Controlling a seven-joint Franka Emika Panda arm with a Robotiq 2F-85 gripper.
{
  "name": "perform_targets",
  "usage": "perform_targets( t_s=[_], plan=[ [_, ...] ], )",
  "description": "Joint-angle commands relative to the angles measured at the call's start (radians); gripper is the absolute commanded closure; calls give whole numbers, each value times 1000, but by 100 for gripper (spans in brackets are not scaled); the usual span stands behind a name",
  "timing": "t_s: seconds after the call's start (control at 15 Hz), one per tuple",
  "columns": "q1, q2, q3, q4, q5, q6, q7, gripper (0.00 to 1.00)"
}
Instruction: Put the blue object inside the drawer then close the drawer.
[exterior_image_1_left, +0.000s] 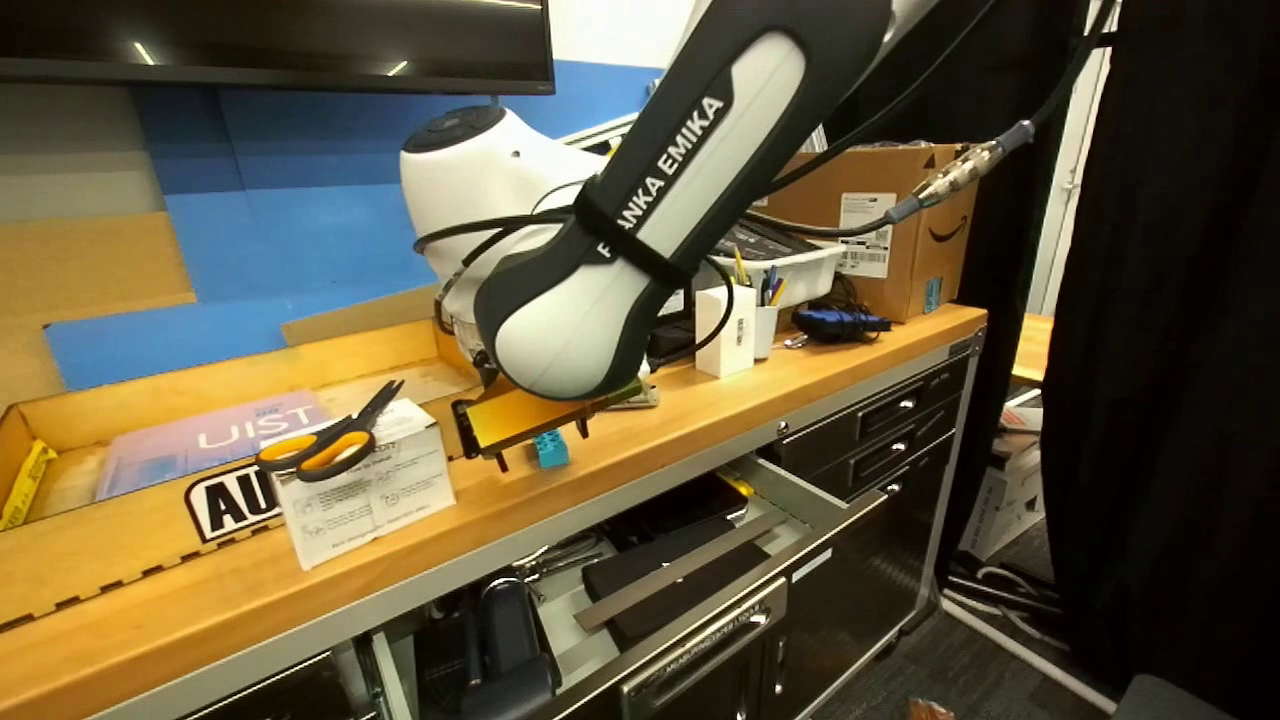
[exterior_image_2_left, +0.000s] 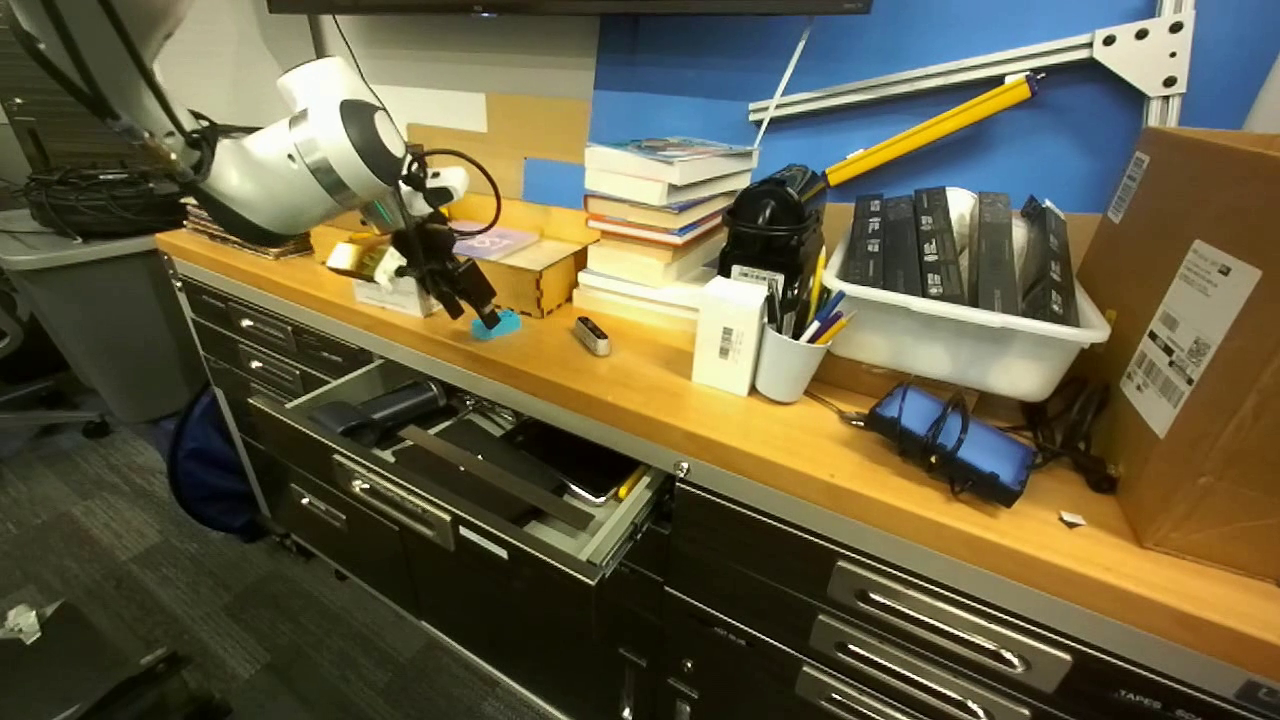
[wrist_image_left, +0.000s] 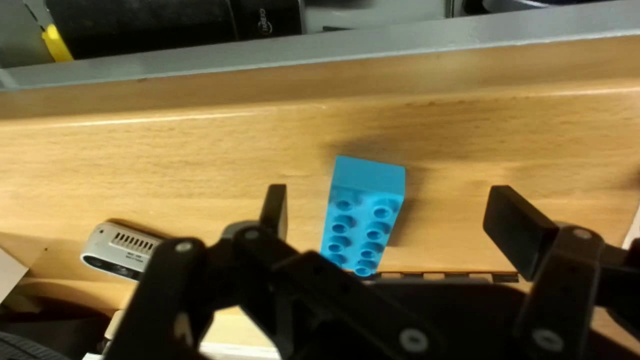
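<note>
- We noted the drawer (exterior_image_2_left: 550, 578) pulled out below the worktop (exterior_image_2_left: 640, 390) in both exterior views, its top exposed in front of the worktop's edge.
- A grey rail (wrist_image_left: 320, 47) ran along that edge in the wrist view; a band of wood separated it from the blue brick (wrist_image_left: 357, 200).
- A long metal strip (exterior_image_2_left: 495, 475) lay over dark items inside the drawer, roughly parallel to the drawer front.
- A wooden tray (exterior_image_1_left: 130, 540) stood just behind the brick, on the side away from the drawer; we could not tell whether they touched.
- A white box (exterior_image_1_left: 380, 495) bearing scissors (exterior_image_1_left: 358, 424) stood near the gripper (wrist_image_left: 387, 212) on one side; on the other, a small silver device (wrist_image_left: 120, 250) lay apart from it.
- We found the fingers (wrist_image_left: 517, 227) spread wide and holding nothing.
- The brick showed between them, apart from both, with more room toward the right of the wrist view. The fingertips were close to the worktop.
- The brick rested flat on the worktop, light blue, studs upward in two rows, a smooth end face toward the drawer.
</note>
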Motion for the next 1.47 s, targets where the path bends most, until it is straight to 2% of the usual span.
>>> perform_targets(
  t_s=[0.0, 0.2, 0.33, 0.47, 0.53, 0.6, 1.07, 1.27, 1.4],
  plan=[
    [56, 66, -61, 87, -51, -2, 86, 26],
    [78, 73, -89, 102, -83, -3, 135, 51],
    [82, 61, -95, 93, -93, -10, 158, 65],
    [73, 33, -87, 55, -91, -8, 145, 82],
    [65, 8, -80, 24, -79, -5, 128, 87],
    [55, -13, -71, -8, -63, -4, 103, 83],
    [-24, -300, -42, -395, 92, 12, 35, 85],
    [-48, -349, -42, -483, 35, 37, 107, 85],
    [-65, -335, -35, -489, -20, 63, 189, 85]
  ],
)
